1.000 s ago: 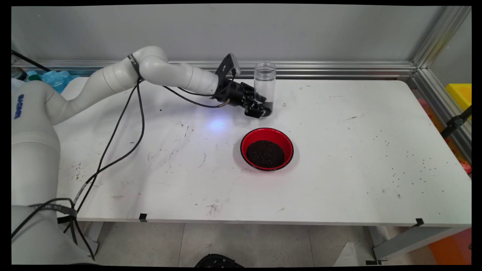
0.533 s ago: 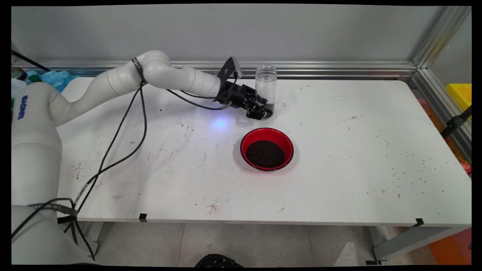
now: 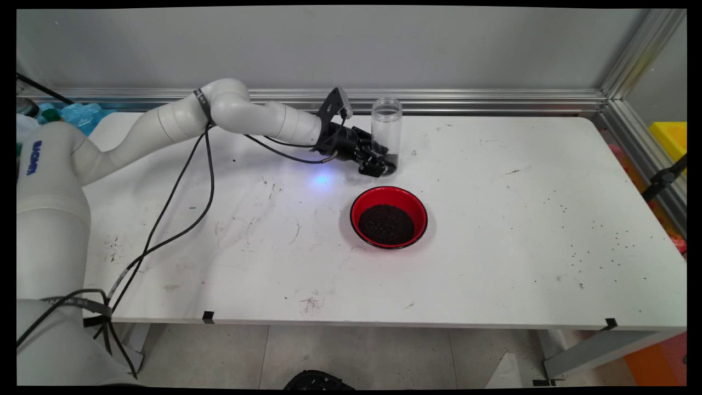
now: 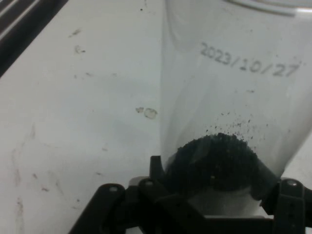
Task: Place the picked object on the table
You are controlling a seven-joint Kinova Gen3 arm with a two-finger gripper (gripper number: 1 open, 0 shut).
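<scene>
My gripper (image 3: 384,161) is shut on the lower part of a clear open-topped jar (image 3: 386,123), which stands upright at the back middle of the white table (image 3: 493,181). In the hand view the jar (image 4: 234,97) fills the right side, printed 2023/10/27, with a small heap of dark grains (image 4: 219,156) at its bottom. The gripper (image 4: 219,183) has its black fingers (image 4: 156,168) pressed on either side of the jar's base. A red bowl (image 3: 354,211) filled with dark grains (image 3: 386,224) sits just in front of the jar, apart from it.
An aluminium rail (image 3: 493,101) runs along the table's back edge and down its right side. Black cables (image 3: 181,192) hang from the arm over the table's left part. Loose grains (image 3: 592,241) lie scattered at the right. A yellow bin (image 3: 670,137) stands beyond the right edge.
The gripper and the jar have come down a little toward the table, and the arm's elbow has shifted slightly right. The bowl has not moved.
</scene>
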